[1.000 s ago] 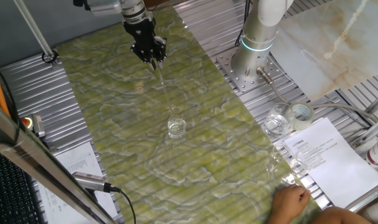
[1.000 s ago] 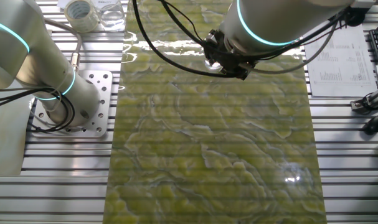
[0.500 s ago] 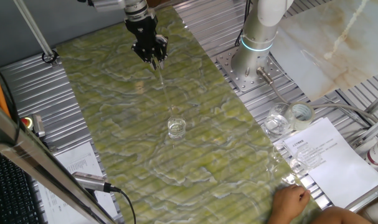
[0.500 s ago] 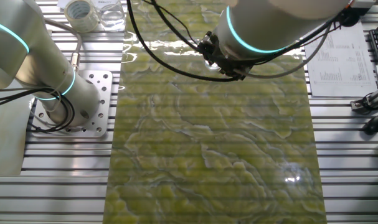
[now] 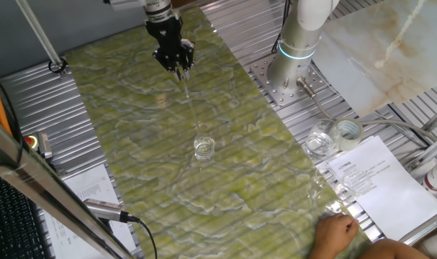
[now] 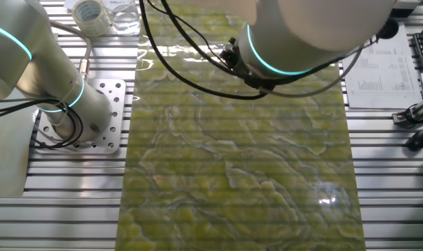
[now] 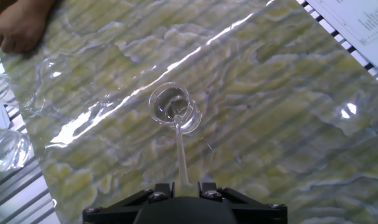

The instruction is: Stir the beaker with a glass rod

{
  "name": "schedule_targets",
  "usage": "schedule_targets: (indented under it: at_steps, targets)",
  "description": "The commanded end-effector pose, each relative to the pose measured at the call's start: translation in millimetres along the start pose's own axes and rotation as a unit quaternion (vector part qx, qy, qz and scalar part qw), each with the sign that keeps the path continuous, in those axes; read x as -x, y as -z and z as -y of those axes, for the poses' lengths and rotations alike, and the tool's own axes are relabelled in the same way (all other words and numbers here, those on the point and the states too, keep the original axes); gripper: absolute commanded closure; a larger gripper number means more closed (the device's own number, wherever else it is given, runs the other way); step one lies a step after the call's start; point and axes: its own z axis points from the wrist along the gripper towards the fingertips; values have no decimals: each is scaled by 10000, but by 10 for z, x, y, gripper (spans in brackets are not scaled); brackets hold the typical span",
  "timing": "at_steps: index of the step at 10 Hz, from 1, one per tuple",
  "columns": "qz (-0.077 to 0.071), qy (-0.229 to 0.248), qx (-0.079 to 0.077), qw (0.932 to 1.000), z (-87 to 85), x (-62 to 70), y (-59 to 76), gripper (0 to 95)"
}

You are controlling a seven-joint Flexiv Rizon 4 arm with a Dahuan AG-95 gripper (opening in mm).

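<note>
The small clear beaker (image 5: 204, 147) stands on the green marbled mat (image 5: 132, 93) near its middle. It also shows in the hand view (image 7: 172, 107). My gripper (image 5: 179, 68) hangs high over the mat's far part, shut on the top of the thin glass rod (image 5: 189, 104). The rod slants down from the jaws and its lower tip sits inside the beaker. In the hand view the gripper (image 7: 184, 185) holds the rod (image 7: 181, 149), which runs straight to the beaker's mouth. In the other fixed view my arm (image 6: 302, 35) hides the beaker and the rod.
Larger glass jars (image 5: 320, 140) and a tape roll (image 5: 348, 130) sit right of the mat near printed sheets (image 5: 376, 180). A person's hand (image 5: 335, 233) rests at the mat's near corner. A second arm's base (image 5: 294, 57) stands at the right.
The gripper with the rod has hardly moved; the rod's tip stays in the beaker. The beaker has not moved.
</note>
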Motion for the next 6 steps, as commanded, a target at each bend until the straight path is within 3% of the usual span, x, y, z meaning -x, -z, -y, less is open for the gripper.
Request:
schedule_targets:
  at_steps: [1, 3, 6]
  targets:
    - [40, 121, 10, 9999, -15, -3, 0, 760]
    - [143, 216, 60, 9996, -15, -3, 0, 760]
    - [176, 255, 44, 9995, -15, -3, 0, 760]
